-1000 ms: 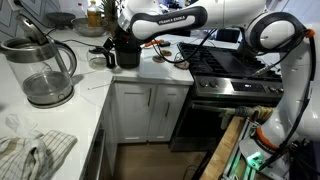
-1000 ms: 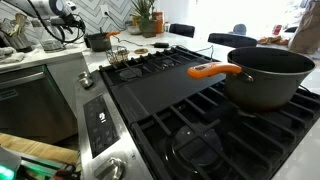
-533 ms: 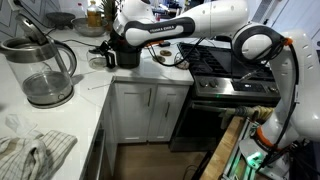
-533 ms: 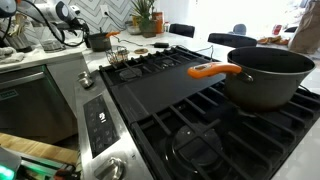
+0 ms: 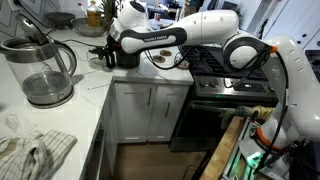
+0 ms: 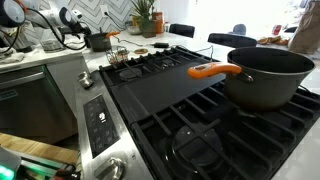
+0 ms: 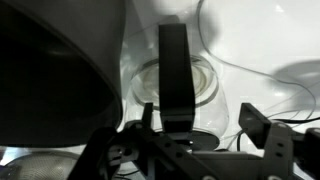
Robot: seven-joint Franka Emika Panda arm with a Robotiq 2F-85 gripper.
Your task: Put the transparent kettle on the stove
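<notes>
In an exterior view the white arm (image 5: 200,28) is stretching from the right side, passing over the stove (image 5: 235,75) and reaching far out to the white counter (image 5: 100,88). Its forearm is lying almost level and the wrist is bending down. The gripper (image 5: 110,45) is hanging low just beside the black pot (image 5: 127,56). The transparent kettle (image 5: 97,58) is standing on the counter on the far side of this pot, well apart from the stove. It is small here and partly hidden. A large electric kettle (image 5: 40,68) is standing nearer to the camera, and a crumpled cloth (image 5: 30,155) is lying at the counter's front.

In an exterior view from over the stove's grates (image 6: 150,85), a grey pan with an orange handle (image 6: 268,75) is sitting on a burner. The gripper (image 6: 74,22) is showing far behind, next to the black pot (image 6: 98,42). I cannot tell the small kettle there.

In the wrist view the gripper (image 7: 200,128) is pointing at the transparent kettle (image 7: 175,92), and its fingers (image 7: 255,125) are standing spread apart, pinching nothing. The kettle's dark handle is rising upright just beyond them, nearer to the one finger, and the black pot (image 7: 55,70) is filling the side of the picture.
</notes>
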